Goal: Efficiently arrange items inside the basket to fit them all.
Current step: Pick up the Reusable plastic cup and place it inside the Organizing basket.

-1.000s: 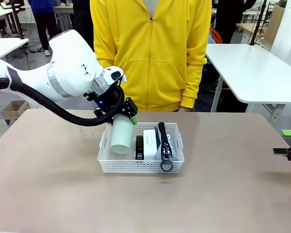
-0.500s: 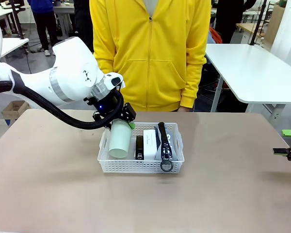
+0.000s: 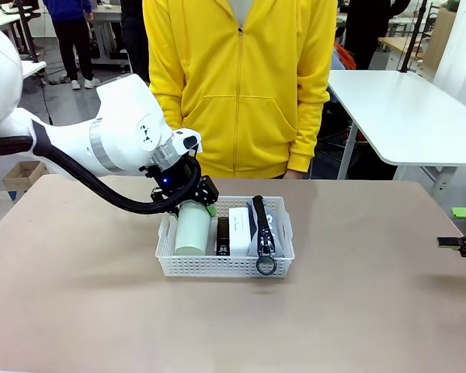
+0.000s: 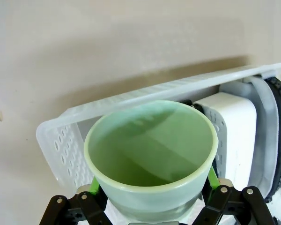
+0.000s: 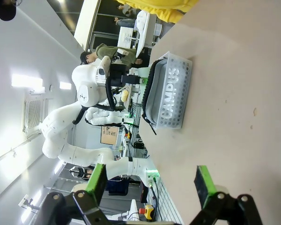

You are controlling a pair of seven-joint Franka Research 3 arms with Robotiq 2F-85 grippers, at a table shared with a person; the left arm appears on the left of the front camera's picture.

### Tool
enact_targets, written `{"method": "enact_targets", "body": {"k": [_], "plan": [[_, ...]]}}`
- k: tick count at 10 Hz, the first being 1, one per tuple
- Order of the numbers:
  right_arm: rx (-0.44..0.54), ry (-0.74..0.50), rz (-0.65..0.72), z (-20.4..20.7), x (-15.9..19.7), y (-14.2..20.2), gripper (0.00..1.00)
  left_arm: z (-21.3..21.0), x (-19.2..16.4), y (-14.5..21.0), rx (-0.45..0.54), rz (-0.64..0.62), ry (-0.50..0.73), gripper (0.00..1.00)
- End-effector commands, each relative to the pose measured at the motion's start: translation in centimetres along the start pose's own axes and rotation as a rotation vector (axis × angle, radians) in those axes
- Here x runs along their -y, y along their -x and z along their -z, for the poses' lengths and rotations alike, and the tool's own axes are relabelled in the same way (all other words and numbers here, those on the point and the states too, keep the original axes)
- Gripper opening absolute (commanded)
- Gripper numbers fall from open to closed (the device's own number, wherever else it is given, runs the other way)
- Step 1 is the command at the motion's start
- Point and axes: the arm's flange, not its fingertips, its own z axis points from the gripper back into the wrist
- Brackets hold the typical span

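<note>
I have the left gripper [image 3: 193, 208] clamped on the pale green cup [image 3: 192, 228], its green pads [image 4: 94, 186] pressing the cup's wall from both sides just below the rim, as the left wrist view shows. The cup hangs mouth up toward the gripper over the left end of the white perforated basket [image 3: 179, 266], tilted, with its lower part already down between the basket walls. To its right lie the small black stapler [image 3: 223, 234], then the white rectangular box [image 3: 238, 229], then the grey pouch [image 3: 269, 228] with its black zipper and ring pull at the near wall, all packed side by side. I judge this as the last placement: the cup is the one item not yet let go. The next move calls for lowering it into the free left slot without knocking the stapler, then letting the fingers part and lifting clear of the basket rim. My right gripper [image 5: 150, 180] hangs parted and empty over bare table [image 5: 234, 112], well apart from the basket. In the right wrist view the basket's side reads "CAMPUS" in cut-out letters; I can read no other writing.
</note>
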Motion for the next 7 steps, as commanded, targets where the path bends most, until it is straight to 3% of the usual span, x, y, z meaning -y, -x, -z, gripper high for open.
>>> {"method": "enact_targets", "body": {"k": [1, 4, 5, 7], "plan": [[-0.01, -0.005, -0.017, -0.18, -0.17, 0.25, 1.0, 0.62, -0.44, -1.1, 0.007, -0.039, -0.046, 0.92], [-0.01, -0.005, -0.017, -0.18, -0.17, 0.25, 1.0, 1.21, -0.42, -1.46, 0.003, -0.039, -0.052, 0.92], [-0.01, -0.005, -0.017, -0.18, -0.17, 0.25, 1.0, 1.26, -0.36, -1.51, 0.003, -0.034, -0.044, 1.0], [-0.01, -0.005, -0.017, -0.18, -0.17, 0.25, 1.0, 1.25, -0.37, -1.41, 0.006, -0.016, -0.037, 1.0]]}}
